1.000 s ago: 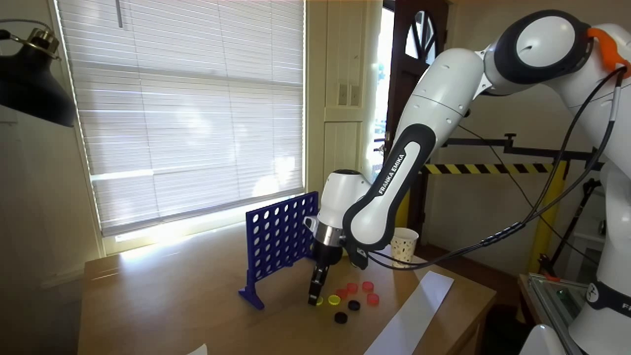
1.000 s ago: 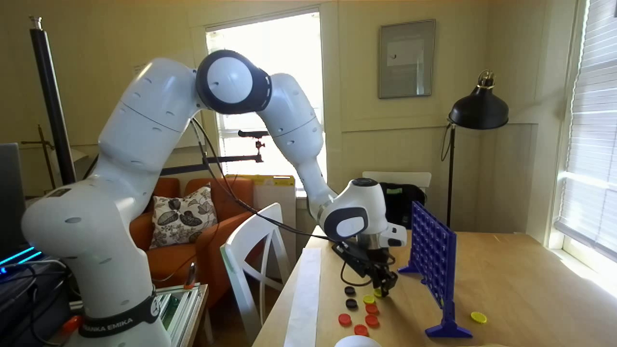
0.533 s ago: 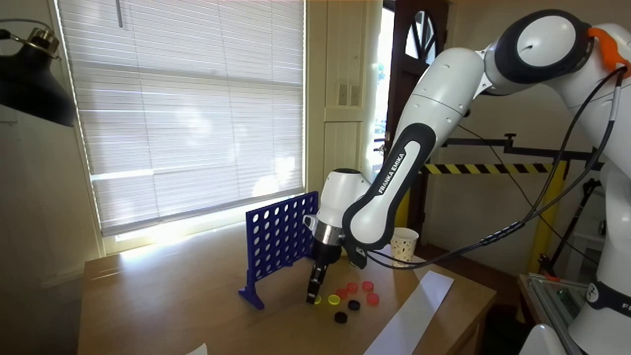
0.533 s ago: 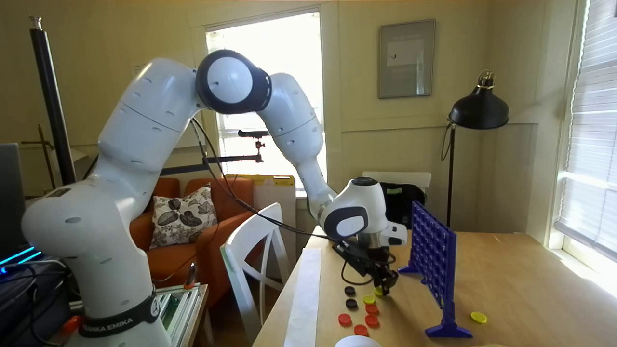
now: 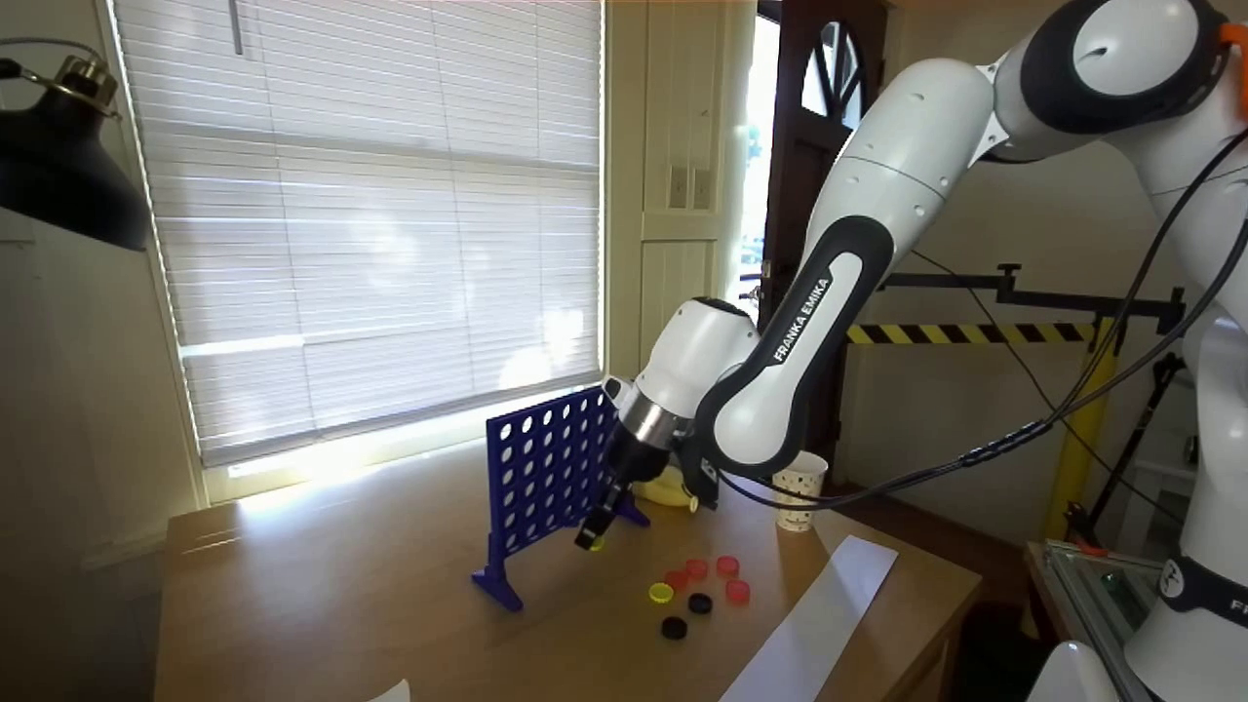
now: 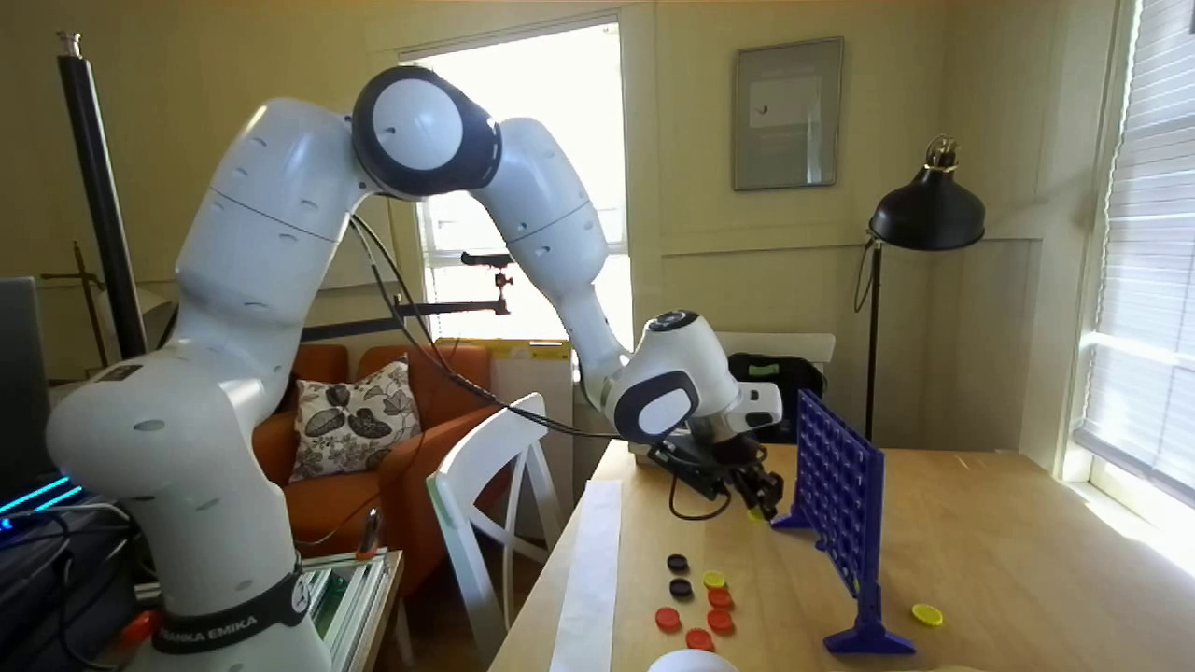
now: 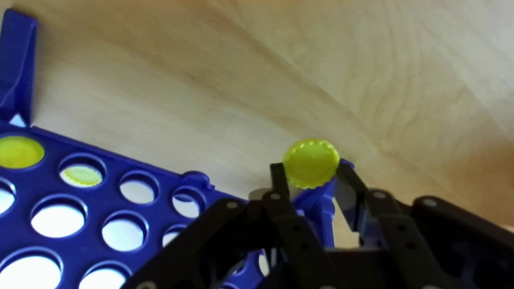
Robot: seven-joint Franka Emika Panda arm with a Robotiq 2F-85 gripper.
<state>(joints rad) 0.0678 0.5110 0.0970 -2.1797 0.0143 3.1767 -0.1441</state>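
The pincer (image 7: pixel 311 172) was clamped on a yellow disc (image 7: pixel 311 163), above the worktop (image 5: pixel 322 585). In an exterior view, the blue grid (image 5: pixel 557 468) (partly hidden by the arm (image 5: pixel 673 361)) was the nearest obstacle, at the pincer's eleven o'clock; red discs (image 5: pixel 738 592) and black discs (image 5: pixel 700 604) lay towards four.

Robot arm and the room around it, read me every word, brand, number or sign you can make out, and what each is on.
"FRANKA EMIKA": on the robot forearm.
"RANKA EMIKA", first letter unclear: on the black base band.
"F", the rest cut off by the picture's edge: the same band in an exterior view.
Dark shoulder label: any print is too small to read.
Wrist view: no readable text.
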